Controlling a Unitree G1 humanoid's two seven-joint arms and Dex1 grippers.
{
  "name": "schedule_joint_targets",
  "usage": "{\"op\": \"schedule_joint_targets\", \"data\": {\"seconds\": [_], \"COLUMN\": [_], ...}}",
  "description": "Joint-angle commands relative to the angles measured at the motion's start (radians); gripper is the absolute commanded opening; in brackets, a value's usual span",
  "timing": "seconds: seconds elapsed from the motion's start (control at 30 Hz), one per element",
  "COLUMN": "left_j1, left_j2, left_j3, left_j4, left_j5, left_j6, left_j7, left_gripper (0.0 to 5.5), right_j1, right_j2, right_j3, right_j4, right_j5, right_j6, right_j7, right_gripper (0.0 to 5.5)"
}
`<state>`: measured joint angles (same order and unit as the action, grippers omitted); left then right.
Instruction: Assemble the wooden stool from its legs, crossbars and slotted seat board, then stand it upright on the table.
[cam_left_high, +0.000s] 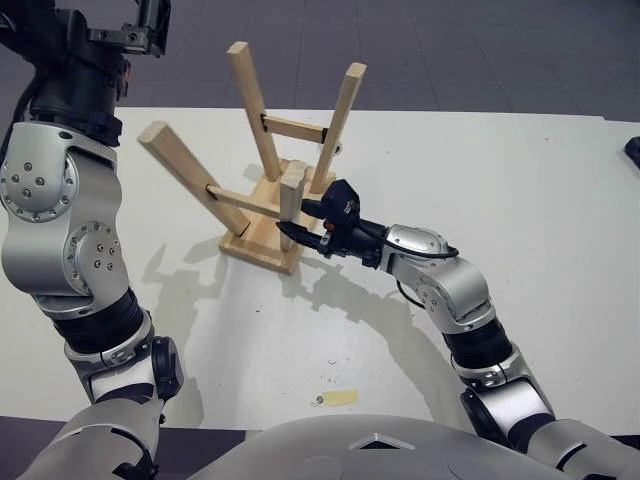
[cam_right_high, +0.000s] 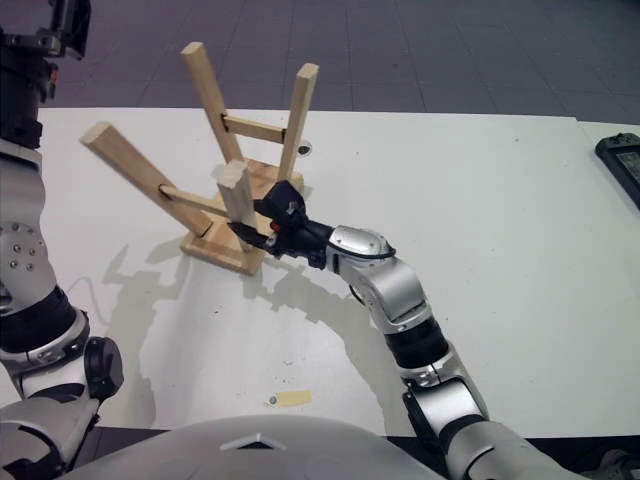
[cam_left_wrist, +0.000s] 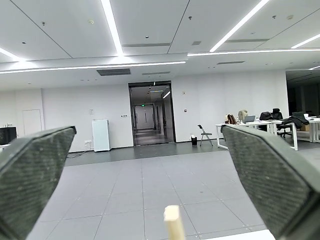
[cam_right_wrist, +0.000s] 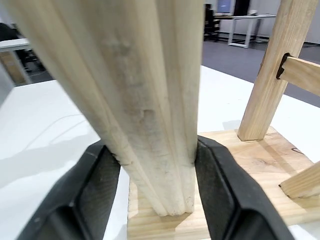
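Table (cam_left_high: 520, 200) under upturned stool (cam_left_high: 255, 238), right hand (cam_left_high: 289, 229) tight round short leg (cam_left_high: 292, 190), left hand (cam_left_wrist: 147, 130) wide, grey floor (cam_left_high: 450, 50) beyond

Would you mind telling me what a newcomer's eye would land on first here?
The half-built stool, upside down on the white table: seat board flat, legs splayed upward. The right gripper is shut on the nearest leg, low by the board. The left gripper hangs open, raised high at the left.
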<state>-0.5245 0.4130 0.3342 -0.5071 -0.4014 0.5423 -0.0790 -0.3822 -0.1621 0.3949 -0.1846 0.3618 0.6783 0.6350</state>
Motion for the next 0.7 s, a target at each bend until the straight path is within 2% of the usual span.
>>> {"op": "schedule_joint_targets", "data": {"seconds": [0.03, 0.27, 0.47, 0.57, 0.7], "left_j1": [-0.015, -0.004, -0.009, 0.023, 0.227], "left_j2": [-0.001, -0.013, -0.017, 0.015, 0.135], "left_j3": [0.000, 0.000, 0.049, 0.079, 0.189], "left_j4": [0.007, -0.009, -0.039, -0.077, -0.202], "left_j5": [0.005, 0.003, -0.075, -0.137, -0.310], "left_j6": [-0.008, -0.010, 0.007, 0.045, 0.154], "left_j7": [0.006, 0.016, 0.018, -0.010, -0.159], "left_gripper": [5.40, 5.40, 5.40, 5.40, 5.40], "right_j1": [-0.008, 0.009, 0.040, 0.063, 0.013], "right_j2": [0.018, -0.012, -0.125, -0.174, -0.172], "right_j3": [0.037, -0.025, -0.167, -0.212, -0.436], "right_j4": [0.033, -0.015, -0.156, -0.229, -0.286], "right_j5": [0.015, 0.042, 0.176, 0.235, 0.448], "right_j6": [0.029, 0.016, 0.015, 0.002, 0.020], "right_j7": [0.039, 0.059, 0.179, 0.234, 0.180], "right_gripper": [3.15, 4.32, 5.37, 5.39, 5.39]}}
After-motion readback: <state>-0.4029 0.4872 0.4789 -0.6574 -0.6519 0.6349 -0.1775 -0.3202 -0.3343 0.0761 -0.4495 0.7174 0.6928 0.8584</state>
